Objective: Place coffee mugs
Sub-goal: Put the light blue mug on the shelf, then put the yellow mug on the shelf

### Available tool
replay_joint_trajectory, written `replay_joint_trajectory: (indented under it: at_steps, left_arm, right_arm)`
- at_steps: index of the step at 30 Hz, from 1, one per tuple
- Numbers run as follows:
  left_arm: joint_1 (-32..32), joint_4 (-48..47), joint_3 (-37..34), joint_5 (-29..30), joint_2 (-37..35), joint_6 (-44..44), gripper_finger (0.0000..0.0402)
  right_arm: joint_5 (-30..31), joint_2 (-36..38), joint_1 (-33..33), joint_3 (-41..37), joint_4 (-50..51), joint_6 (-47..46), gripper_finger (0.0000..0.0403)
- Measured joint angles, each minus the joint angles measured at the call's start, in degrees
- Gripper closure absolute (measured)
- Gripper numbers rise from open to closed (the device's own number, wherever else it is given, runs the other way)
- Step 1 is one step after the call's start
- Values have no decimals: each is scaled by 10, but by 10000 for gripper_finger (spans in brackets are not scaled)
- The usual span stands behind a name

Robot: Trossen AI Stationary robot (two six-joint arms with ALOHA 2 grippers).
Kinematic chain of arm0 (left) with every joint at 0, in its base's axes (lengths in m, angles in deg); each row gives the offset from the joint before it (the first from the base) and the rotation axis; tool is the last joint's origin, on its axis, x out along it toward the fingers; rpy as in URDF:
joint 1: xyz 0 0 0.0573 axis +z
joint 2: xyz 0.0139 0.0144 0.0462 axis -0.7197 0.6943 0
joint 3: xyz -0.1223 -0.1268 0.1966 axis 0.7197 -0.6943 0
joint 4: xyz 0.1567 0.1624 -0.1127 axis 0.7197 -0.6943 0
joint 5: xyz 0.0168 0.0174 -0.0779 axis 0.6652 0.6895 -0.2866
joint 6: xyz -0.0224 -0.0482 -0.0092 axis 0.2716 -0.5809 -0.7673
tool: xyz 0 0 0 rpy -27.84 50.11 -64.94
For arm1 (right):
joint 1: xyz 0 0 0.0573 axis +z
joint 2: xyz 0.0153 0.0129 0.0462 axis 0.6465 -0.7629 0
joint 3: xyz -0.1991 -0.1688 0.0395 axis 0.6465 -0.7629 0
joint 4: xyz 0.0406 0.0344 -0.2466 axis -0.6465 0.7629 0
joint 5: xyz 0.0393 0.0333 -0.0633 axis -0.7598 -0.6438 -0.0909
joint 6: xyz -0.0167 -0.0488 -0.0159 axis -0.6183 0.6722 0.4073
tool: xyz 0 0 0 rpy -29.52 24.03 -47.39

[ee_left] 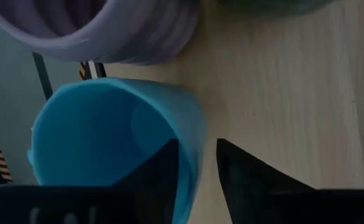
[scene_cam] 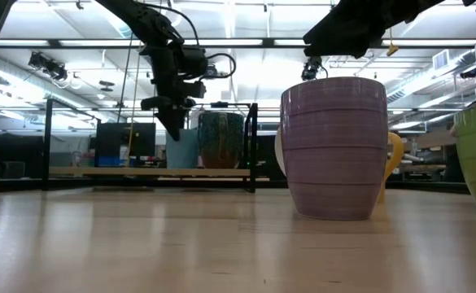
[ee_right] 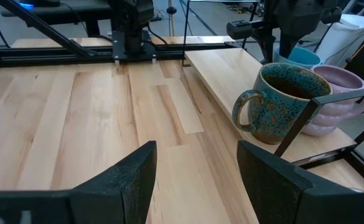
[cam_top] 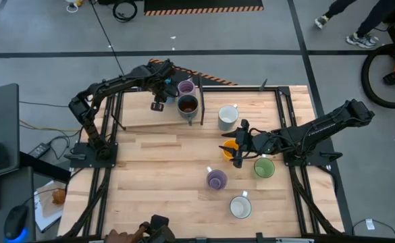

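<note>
- the left gripper [ee_left: 197, 180] sits over the rim of the blue mug [ee_left: 113, 143] with its fingers a little apart, one inside the cup and one outside.
- the blue mug stands on the raised board [cam_top: 140, 116], beside a purple mug [cam_top: 186, 88] and the dark mug [cam_top: 188, 105].
- i think it is letting go of this mug; next it needs to lift straight up.
- the right gripper [cam_top: 238, 144] is part open and empty, by the orange mug [cam_top: 229, 150].

Bright overhead ceiling lights [scene_cam: 246, 49] glare — left wrist close-up blurred, shadows soft.
</note>
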Motion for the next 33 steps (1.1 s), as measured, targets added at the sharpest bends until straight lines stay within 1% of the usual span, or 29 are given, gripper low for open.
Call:
replay_joint_trajectory:
  at_steps: [8,14,22,28,33]
  left_arm:
    - [-6,3,2,-12,-6,-1,284]
    - [-7,4,2,-34,-6,-7,284]
    - [-7,29,2,-36,-6,-4,285]
    - [-11,29,2,-34,-6,2,285]
    - [-12,30,2,-28,-26,2,285]
  right_arm:
    - [0,0,0,0,0,2,174]
    - [0,0,0,0,0,2,174]
    - [0,0,0,0,0,4,174]
    - [0,0,0,0,0,4,174]
    - [0,0,0,0,-1,8,174]
